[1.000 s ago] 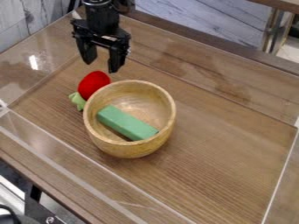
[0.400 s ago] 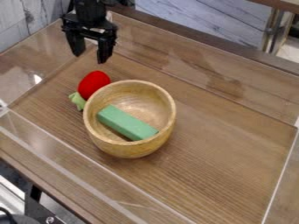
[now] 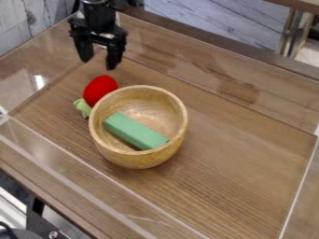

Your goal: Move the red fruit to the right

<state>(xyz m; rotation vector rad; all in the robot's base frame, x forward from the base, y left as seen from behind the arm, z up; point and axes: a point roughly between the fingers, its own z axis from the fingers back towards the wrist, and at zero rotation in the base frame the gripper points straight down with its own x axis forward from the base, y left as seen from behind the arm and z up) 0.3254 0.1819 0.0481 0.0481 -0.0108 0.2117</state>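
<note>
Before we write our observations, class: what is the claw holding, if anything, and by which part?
Nothing is held: the claw is open, and the red fruit lies outside it, beside the bowl.

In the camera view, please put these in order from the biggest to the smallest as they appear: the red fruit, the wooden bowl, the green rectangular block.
1. Wooden bowl
2. Green rectangular block
3. Red fruit
</note>
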